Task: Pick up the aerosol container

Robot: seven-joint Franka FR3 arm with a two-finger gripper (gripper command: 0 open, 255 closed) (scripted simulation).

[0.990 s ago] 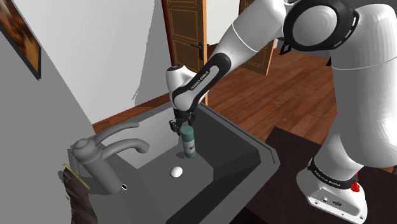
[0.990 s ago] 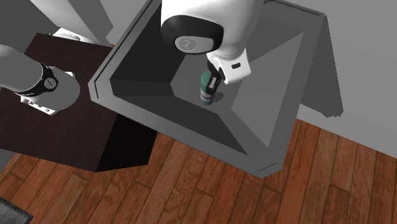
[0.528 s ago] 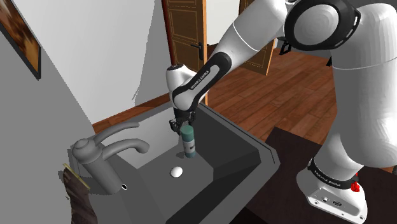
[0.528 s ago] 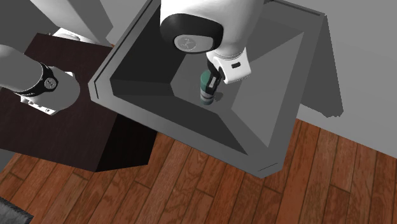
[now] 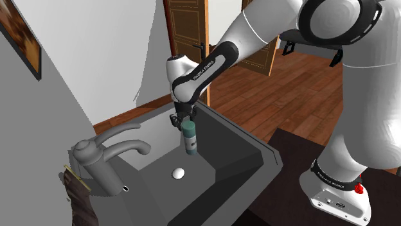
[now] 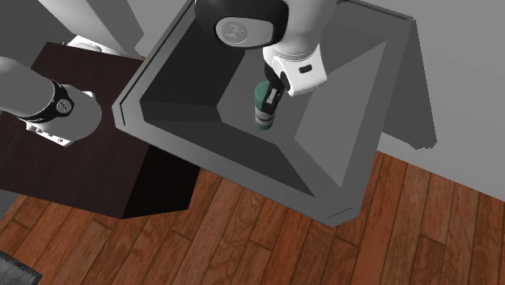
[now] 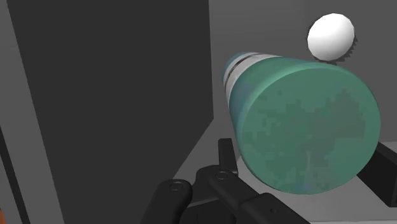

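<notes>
The aerosol container (image 5: 189, 137) is a green can with a pale lower band, hanging upright above the floor of the grey sink (image 5: 257, 149). My black gripper (image 5: 185, 122) is shut on its top, coming down from above. In the second exterior view the can (image 6: 265, 109) hangs under the gripper (image 6: 273, 91) over the basin. In the wrist view the can's green cap (image 7: 305, 127) looms close between the black fingers (image 7: 388, 175).
A grey faucet (image 5: 106, 154) stands at the sink's near corner, with a white drain plug (image 5: 178, 173) on the basin floor below the can. A dark towel (image 5: 78, 199) hangs at the shoulder view's lower left. A dark stand (image 6: 89, 166) borders the sink.
The gripper has risen with the can clasped in it; the can's base has come up off the basin floor. The arm's upper joints have lifted too.
</notes>
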